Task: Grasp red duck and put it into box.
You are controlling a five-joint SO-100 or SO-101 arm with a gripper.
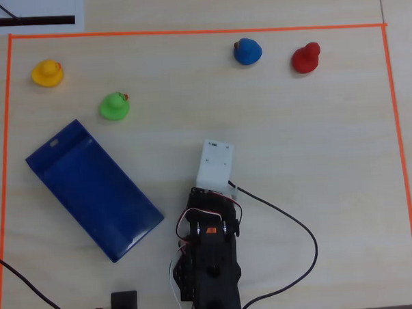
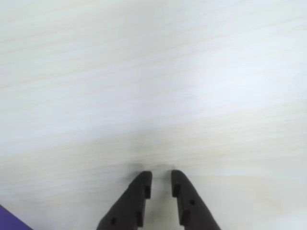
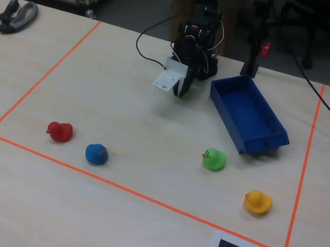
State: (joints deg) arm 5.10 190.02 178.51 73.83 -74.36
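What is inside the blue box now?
The blue box looks empty: only its bare blue floor shows in the overhead and fixed views. The red duck sits far away on the table.

We see our arm (image 1: 209, 253) folded low at the near edge of the overhead view, its white wrist block (image 1: 214, 164) pointing far, and our gripper (image 2: 159, 187) hangs empty, its two dark fingers (image 2: 139, 191) slightly parted.

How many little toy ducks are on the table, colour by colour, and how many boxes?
Red rubber duck: 1
Blue rubber duck: 1
Green rubber duck: 1
Yellow rubber duck: 1
Blue rectangular plastic box: 1
Total: 5 things, 4 ducks and 1 box.
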